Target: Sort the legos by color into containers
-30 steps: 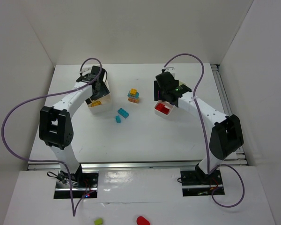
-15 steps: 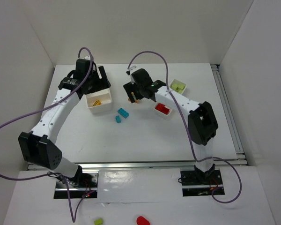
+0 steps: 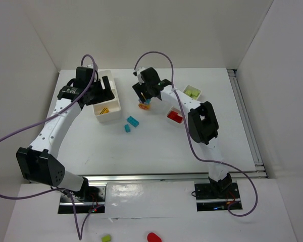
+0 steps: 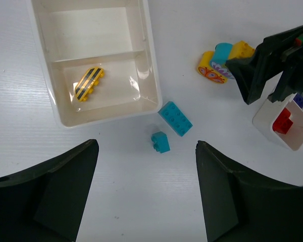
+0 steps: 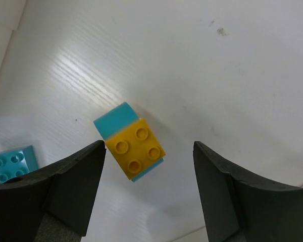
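**R claw open over yellow/cyan stack, no grab yet**

- Nearest: small cyan brick [image 3: 127, 128], with larger cyan brick [image 3: 133, 121] just beyond it. Both lie loose on the table [image 3: 156, 146], apart from every bin.
- L gripper [image 4: 146, 166] hangs high above those two, jaws spread wide, nothing held. In its wrist view the small cyan one sits roughly btwn the fingers.
- Further back, right: red box [image 4: 262, 118] w/ a red brick [image 4: 283, 121] inside. Left: long tray [image 4: 86, 30], w/ one striped yellow piece [image 4: 88, 83] in its near compartment.
- Beyond those, mid-table: the stack [image 3: 144, 104], mixed yellow and cyan. R gripper [image 5: 149, 146] is right over it, jaws apart, empty. In the R wrist view the top yellow brick [image 5: 135, 148] sits btwn the fingers, touching neither, and turned askew to them.
- Farthest: lime box [image 3: 187, 91], well right of the stack.

Handling, our read:
- Bricks are light, rigid plastic w/ smooth walls, so slippery but not fragile.
- We'd pinch the yellow brick on two opposite flat sides, below the studs, after a wrist twist to square up.
- Pinching across corners will likely spin it out.
- The stud joint may hold, so the cyan under it could lift too. The colours need splitting before binning.
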